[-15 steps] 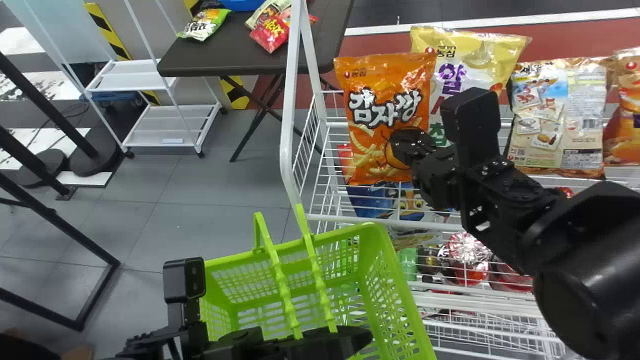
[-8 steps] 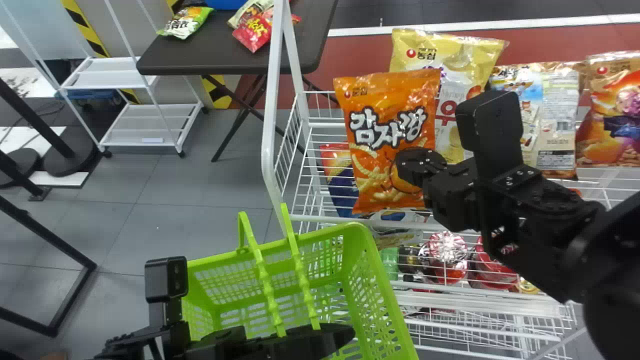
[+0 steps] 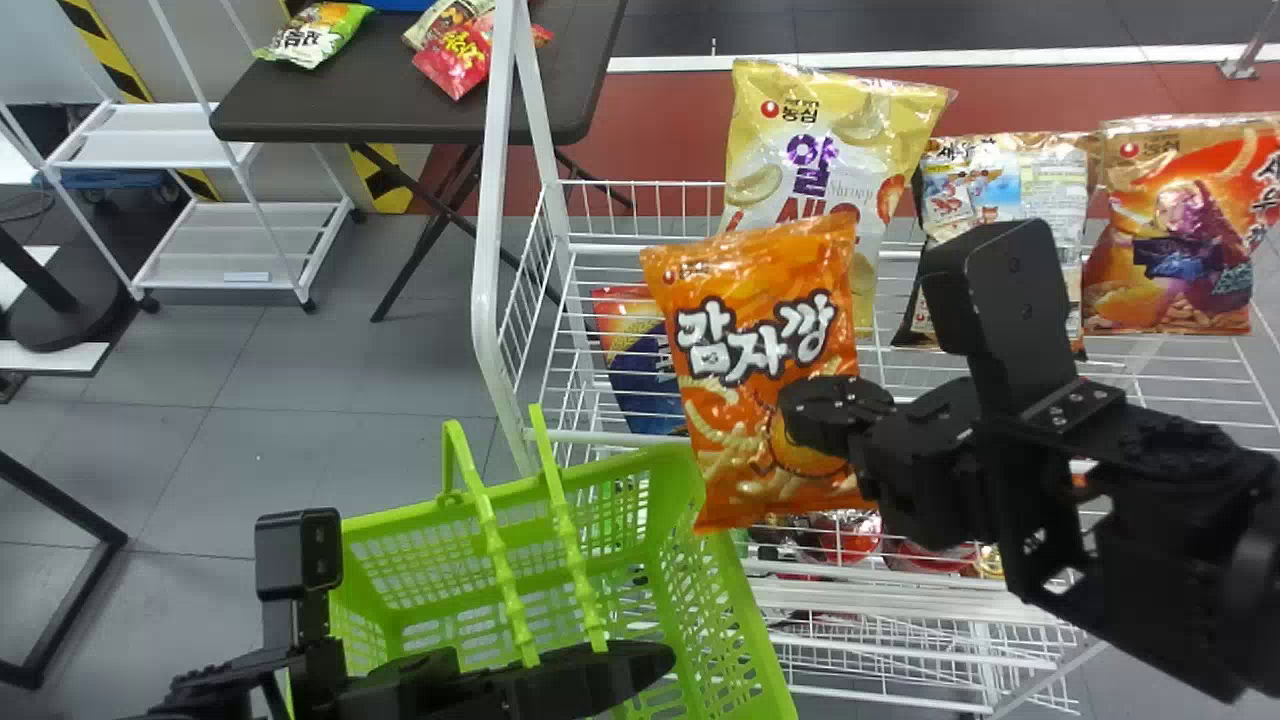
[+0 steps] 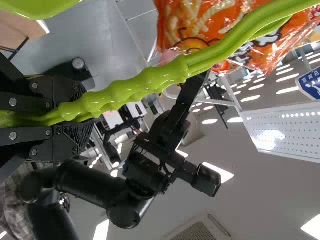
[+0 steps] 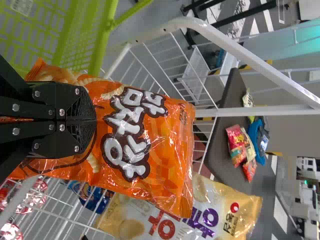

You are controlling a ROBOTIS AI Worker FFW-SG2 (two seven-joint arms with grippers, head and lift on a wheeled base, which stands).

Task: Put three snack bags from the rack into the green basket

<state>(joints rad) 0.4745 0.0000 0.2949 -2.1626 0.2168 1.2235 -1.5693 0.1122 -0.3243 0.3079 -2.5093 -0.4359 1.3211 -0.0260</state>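
Observation:
My right gripper (image 3: 800, 415) is shut on the front of an orange snack bag (image 3: 765, 350), holding it upright in front of the rack (image 3: 590, 240), its lower left corner at the green basket's (image 3: 735, 600) right rim. In the right wrist view the gripper (image 5: 95, 120) pinches the orange bag (image 5: 150, 145). My left gripper (image 3: 650, 665) is over the basket at the bottom; in the left wrist view this gripper (image 4: 80, 117) is shut on the green basket handles (image 4: 145, 82). Behind stand a yellow bag (image 3: 820, 150), a beige bag (image 3: 1000, 190) and another orange-brown bag (image 3: 1180, 230).
The rack's white side frame (image 3: 490, 220) rises behind the basket. A blue and red bag (image 3: 640, 370) lies on a lower level, with red-lidded items below. A dark table (image 3: 380, 110) bearing small bags and a white shelf cart (image 3: 230, 240) stand farther left.
My right gripper has brought the orange bag nearer, from in front of the yellow bag to the basket's right rim. The whole scene has shifted left in the head view.

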